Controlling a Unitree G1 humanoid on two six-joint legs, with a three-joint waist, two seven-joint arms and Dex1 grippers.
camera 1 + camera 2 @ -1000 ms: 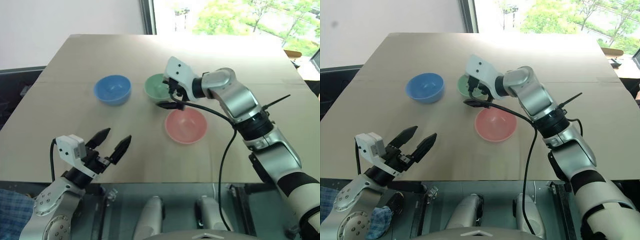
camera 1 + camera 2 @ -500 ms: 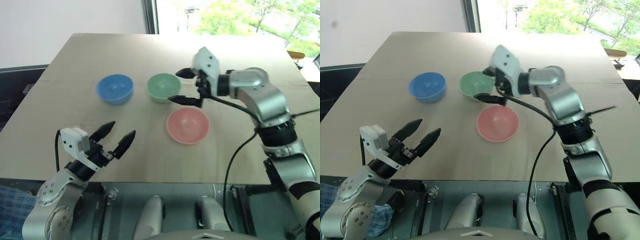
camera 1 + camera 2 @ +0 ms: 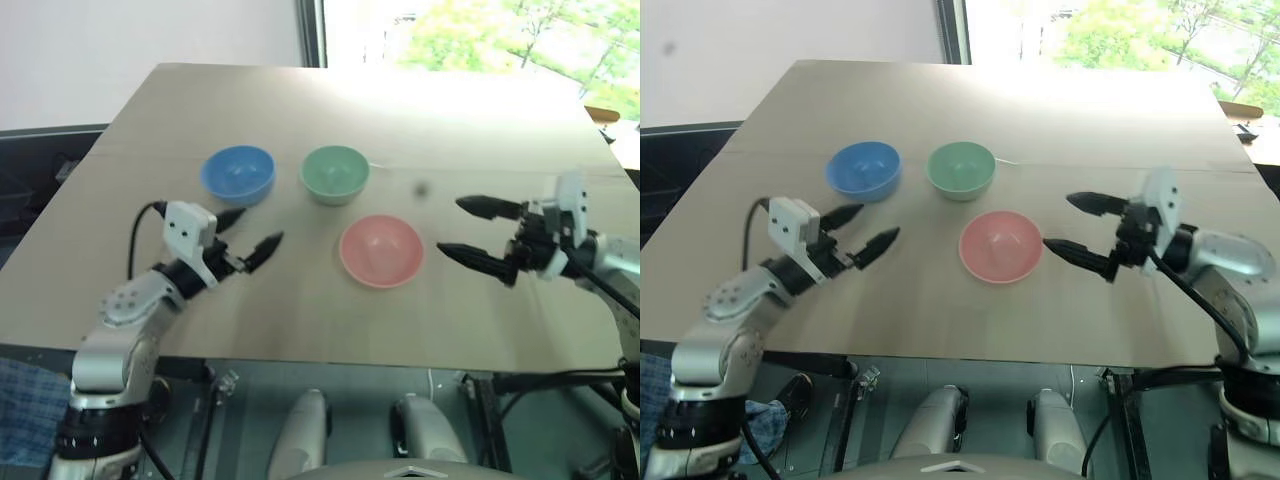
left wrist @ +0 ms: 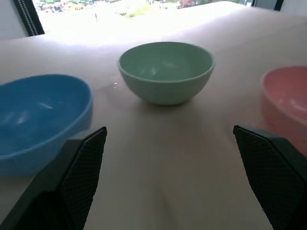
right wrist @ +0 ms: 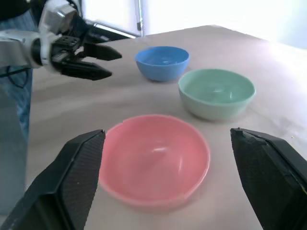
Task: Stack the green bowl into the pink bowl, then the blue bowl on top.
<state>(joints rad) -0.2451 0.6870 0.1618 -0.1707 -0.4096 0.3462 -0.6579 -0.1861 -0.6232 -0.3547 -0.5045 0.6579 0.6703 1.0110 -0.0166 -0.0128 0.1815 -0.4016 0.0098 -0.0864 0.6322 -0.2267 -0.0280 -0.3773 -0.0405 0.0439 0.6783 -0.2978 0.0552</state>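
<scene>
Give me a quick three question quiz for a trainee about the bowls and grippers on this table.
1. True or false: the green bowl already sits inside the pink bowl.
2. Which bowl lies nearest the right gripper? A) blue bowl B) green bowl C) pink bowl
3. Fill in: both the left gripper and the right gripper are ____ and hold nothing.

Key: 1 false, all three bowls stand apart on the table. 2 C. 3 open.
</scene>
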